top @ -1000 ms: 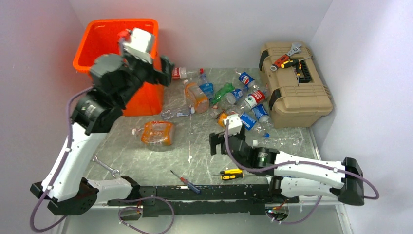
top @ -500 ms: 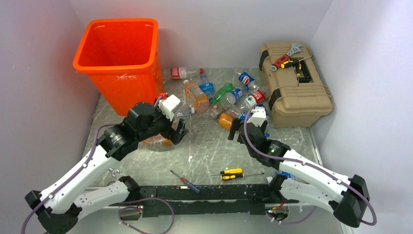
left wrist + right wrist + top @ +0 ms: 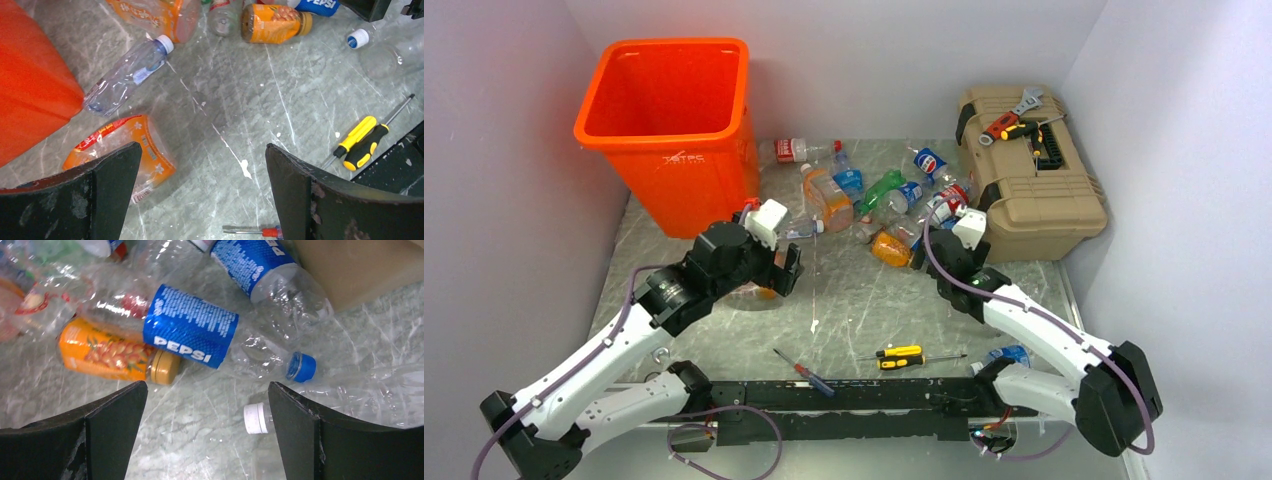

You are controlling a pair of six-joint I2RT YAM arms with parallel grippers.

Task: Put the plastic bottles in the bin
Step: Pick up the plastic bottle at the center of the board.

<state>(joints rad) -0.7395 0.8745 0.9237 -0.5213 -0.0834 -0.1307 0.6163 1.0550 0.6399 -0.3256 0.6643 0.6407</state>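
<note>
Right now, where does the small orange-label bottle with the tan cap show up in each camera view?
Top external: the small orange-label bottle lies near the picture's centre, just left of the right gripper.
Left wrist: the bottle is at the top edge, right of centre.
Right wrist: the bottle is left of centre, cap pointing right.
Shared landmark: the blue-label Pepsi bottle lies by its cap end in both wrist views.
</note>
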